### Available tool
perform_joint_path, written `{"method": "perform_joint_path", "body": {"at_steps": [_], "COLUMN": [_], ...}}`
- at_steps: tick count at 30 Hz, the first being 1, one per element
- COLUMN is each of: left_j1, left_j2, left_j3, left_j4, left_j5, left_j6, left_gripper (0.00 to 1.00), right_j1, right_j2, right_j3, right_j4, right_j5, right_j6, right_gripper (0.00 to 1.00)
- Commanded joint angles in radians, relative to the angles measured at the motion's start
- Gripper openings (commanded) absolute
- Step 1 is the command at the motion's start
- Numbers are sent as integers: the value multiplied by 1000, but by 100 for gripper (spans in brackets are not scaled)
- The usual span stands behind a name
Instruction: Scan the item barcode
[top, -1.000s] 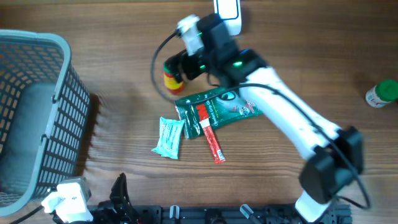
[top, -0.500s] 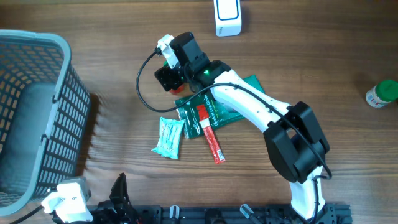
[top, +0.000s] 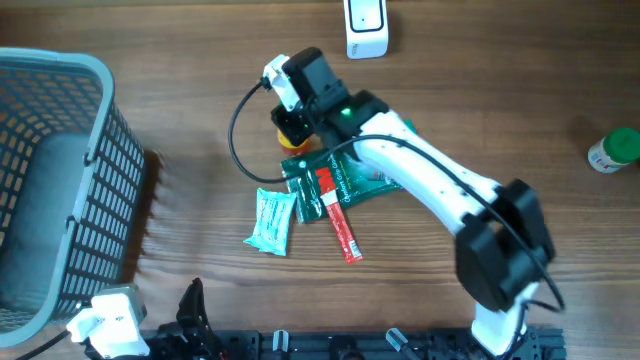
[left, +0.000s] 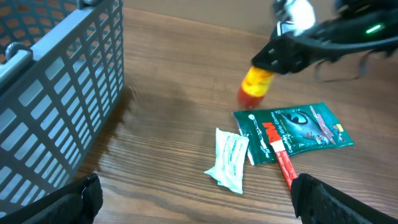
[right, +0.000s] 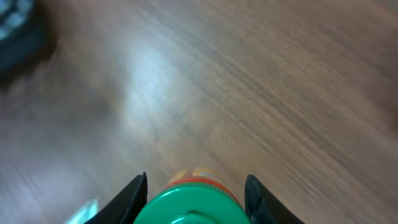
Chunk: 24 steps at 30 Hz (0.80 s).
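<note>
A yellow-and-red bottle (top: 290, 133) with a green cap (right: 186, 202) stands tilted beside the green pouch, at the middle back of the table. My right gripper (top: 297, 112) reaches down over it. In the right wrist view its fingers (right: 138, 190) press against both sides of the cap, so the gripper (right: 196, 186) is shut on the bottle (left: 255, 87). No barcode shows on it. A white scanner-like device (top: 366, 30) stands at the table's far edge. My left gripper (left: 199, 202) hangs wide open and empty high at the front left.
A green pouch (top: 355, 175) lies just right of the bottle, a red stick pack (top: 340, 225) lies across it, and a mint sachet (top: 272, 220) lies to its left. A grey basket (top: 100, 70) fills the left side. Another green-capped bottle (top: 612, 150) stands far right.
My right gripper has closed from wide open onto the bottle's cap, and the arm swung left then back right. The bottle has shifted slightly right. The left arm has not moved.
</note>
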<state>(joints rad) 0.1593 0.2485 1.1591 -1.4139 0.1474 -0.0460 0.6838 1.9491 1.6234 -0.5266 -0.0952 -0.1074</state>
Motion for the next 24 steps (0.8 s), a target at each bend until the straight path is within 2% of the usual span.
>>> {"method": "perform_joint_path", "body": {"at_steps": [1,4,6,8,11,12,16,21,24], "left_j1": [6,6,6,6,6,6,6,6,6], "left_j2": [-3,-3,-3,-3,-3,-3,-3,-3,-3], "left_j3": [-3,-3,-3,-3,-3,-3,-3,-3,-3], "left_j4": [2,2,2,2,2,2,2,2,2], "left_j5": [8,8,8,8,8,8,8,8,8], "left_j6": [2,2,2,2,2,2,2,2,2], "left_gripper": [100,100,100,100,100,100,100,100,100], "right_j1": [-5,-11,-24,-34,-69,-76,-102,-166,-229], "right_j2": [-157,-200,-205,-205,-205,-205,-204,-204,-204], "right_j3": [9,9,9,9,9,9,9,8,6], "right_j4": [-128,-342,-472,-488,-489,-488,-486,-484,-515], "right_j5": [-98,-208,-359,-486,-726,-750,-763,-668,-657], "right_j6": [-228,-440,-616,-665,-815,-848,-941,-1006,-1096], "right_gripper": [34,31,31,26,26,26,26,26,25]}}
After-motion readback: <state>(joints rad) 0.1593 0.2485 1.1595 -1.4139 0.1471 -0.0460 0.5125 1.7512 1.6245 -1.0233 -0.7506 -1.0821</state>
